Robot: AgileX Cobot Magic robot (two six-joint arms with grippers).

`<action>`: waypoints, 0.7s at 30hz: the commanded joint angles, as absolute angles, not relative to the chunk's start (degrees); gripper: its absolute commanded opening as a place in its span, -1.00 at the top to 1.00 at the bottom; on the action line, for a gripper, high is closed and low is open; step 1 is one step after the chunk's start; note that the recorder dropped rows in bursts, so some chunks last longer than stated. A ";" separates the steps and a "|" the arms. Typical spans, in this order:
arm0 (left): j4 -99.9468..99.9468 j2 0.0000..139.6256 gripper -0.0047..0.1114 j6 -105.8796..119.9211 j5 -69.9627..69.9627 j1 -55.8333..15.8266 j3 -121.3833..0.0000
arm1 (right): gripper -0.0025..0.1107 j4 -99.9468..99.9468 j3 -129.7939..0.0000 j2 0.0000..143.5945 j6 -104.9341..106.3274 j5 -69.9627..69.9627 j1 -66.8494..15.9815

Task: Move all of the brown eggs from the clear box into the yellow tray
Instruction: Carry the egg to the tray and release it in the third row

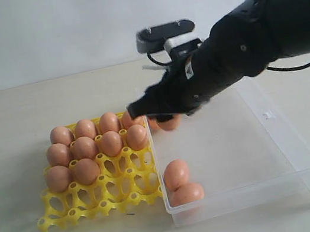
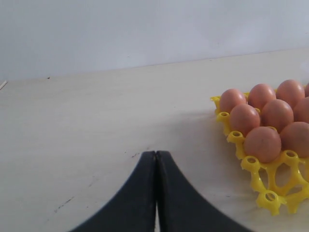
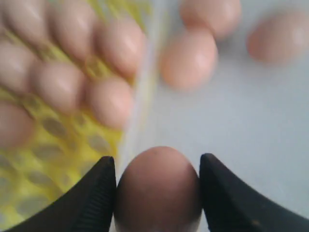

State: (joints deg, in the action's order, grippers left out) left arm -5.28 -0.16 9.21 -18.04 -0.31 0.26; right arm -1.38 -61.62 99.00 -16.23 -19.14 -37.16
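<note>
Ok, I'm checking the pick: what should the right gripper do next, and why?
Probably move over to the yellow tray and lower the egg into an empty cup: the right gripper has an egg pinched between its fingers, and the tray alongside is only part full.

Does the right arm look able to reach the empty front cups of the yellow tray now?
Probably yes. Its end effector grips a brown egg just beside the yellow tray, and the empty cups lie open with nothing above them.
</note>
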 commanded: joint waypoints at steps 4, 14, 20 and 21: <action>-5.56 0.00 0.92 9.05 -17.84 -0.66 0.00 | 0.96 -0.94 -51.75 99.14 -13.07 22.25 -41.36; -5.56 0.00 0.92 9.05 -17.84 -0.66 0.00 | 0.96 -14.11 -51.25 110.31 -27.80 38.62 -41.35; -5.56 0.00 0.92 8.97 -17.84 -0.66 0.00 | 0.96 -17.13 -51.25 114.46 -34.97 40.89 -41.35; -5.56 0.00 0.92 8.97 -17.84 -0.66 0.00 | 0.96 -17.43 -51.25 114.79 -35.64 40.89 -41.35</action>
State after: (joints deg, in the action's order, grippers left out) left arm -5.28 -0.16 9.21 -18.04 -0.31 0.26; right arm -16.17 -51.28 114.16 -33.64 39.13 -41.22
